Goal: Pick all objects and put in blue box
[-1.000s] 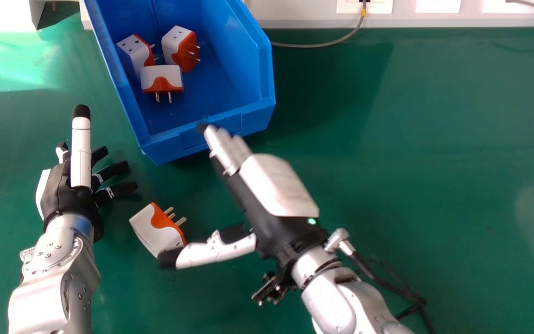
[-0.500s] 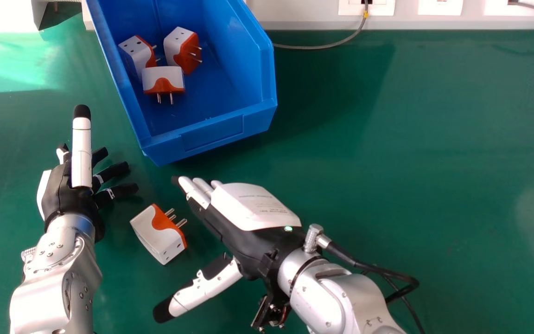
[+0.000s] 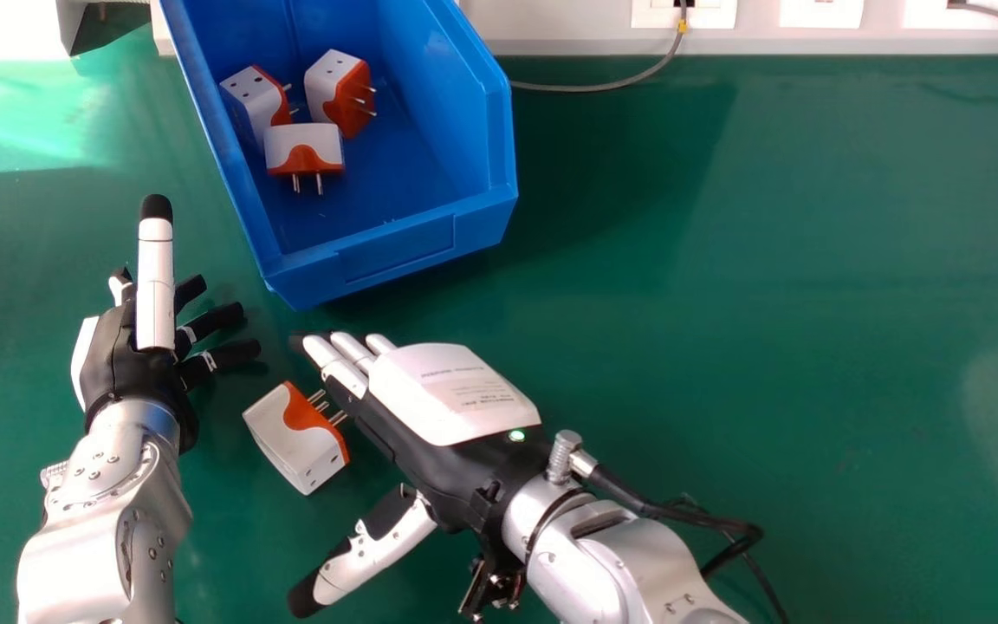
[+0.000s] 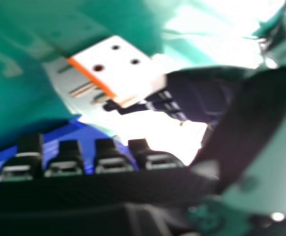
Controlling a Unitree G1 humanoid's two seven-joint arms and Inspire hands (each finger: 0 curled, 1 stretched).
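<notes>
In the head view my right hand (image 3: 438,416) is open just right of a white and orange plug adapter (image 3: 295,438) on the table, its fingers beyond the prongs and its thumb nearer the front edge. My left hand (image 3: 131,355) rests open to the adapter's left. Three similar adapters (image 3: 304,149) lie inside the blue box (image 3: 399,251) farther back. In the right hand view the loose adapter (image 4: 118,69) shows its socket holes and prongs, apart from my right hand (image 4: 67,164), with the blue box (image 4: 74,135) behind the fingertips.
The green table (image 3: 767,303) stretches widely to the right. A grey cable (image 3: 586,87) runs along the back edge below white wall sockets (image 3: 819,13). A dark-sided object (image 3: 96,30) stands at the back left.
My right hand has moved from near the box's front wall toward the front and left, now beside the loose adapter. Its thumb no longer covers the adapter's corner. The left hand has stayed put.
</notes>
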